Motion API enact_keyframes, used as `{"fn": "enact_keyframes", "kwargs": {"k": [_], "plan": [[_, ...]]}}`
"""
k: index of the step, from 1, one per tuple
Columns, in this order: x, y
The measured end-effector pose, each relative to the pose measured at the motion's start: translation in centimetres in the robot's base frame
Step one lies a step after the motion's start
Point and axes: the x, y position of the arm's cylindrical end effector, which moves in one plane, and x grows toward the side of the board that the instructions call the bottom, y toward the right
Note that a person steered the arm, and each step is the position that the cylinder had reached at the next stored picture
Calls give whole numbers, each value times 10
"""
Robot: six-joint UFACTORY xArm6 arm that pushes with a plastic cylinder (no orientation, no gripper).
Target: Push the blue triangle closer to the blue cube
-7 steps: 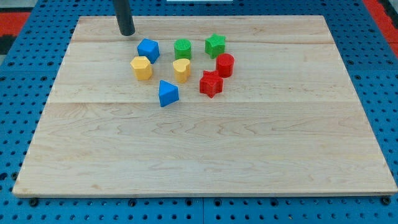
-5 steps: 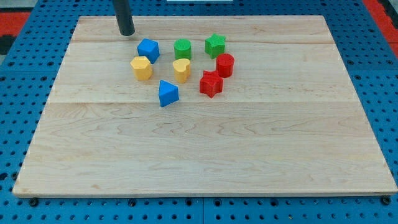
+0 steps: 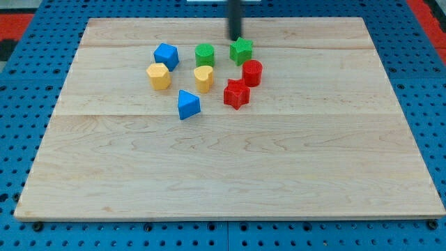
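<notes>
A pale wooden surface [image 3: 230,181] lies on a blue pegboard base [image 3: 21,139], and all the blocks sit in a loose cluster in its upper middle part. The blue triangle [image 3: 187,104] rests at the lower edge of that cluster, apart from the blue cube [image 3: 166,55], which stands up and to the view's left of it; a yellow block [image 3: 158,75] sits between them, just below the cube. A yellow heart-shaped block [image 3: 203,77] lies to the right of that one, under a green block [image 3: 205,54]. Farther right are a green star [image 3: 241,50], a red cylinder [image 3: 251,72] and a red star [image 3: 236,93]. Compared with the earlier frames, the dark rod has moved from above the blue cube, near the top left of the surface, across to the view's right: the tool is a plain rod with nothing to open or close, and its tip [image 3: 235,38] now stands just above the green star, close to its top edge, though contact cannot be judged. It is well apart from both the blue triangle and the blue cube. None of the blocks has shifted since the earlier frames.
</notes>
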Motion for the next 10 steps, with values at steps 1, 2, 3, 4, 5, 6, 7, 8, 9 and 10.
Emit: {"fn": "enact_keyframes", "kwargs": {"k": [1,2,3,4,5,6,7,8,9,10], "plan": [[59,87],[158,88],[213,7],[184,-118],[201,-179],[168,-198],[126,-226],[191,-199],[198,-271],[151,-282]]}}
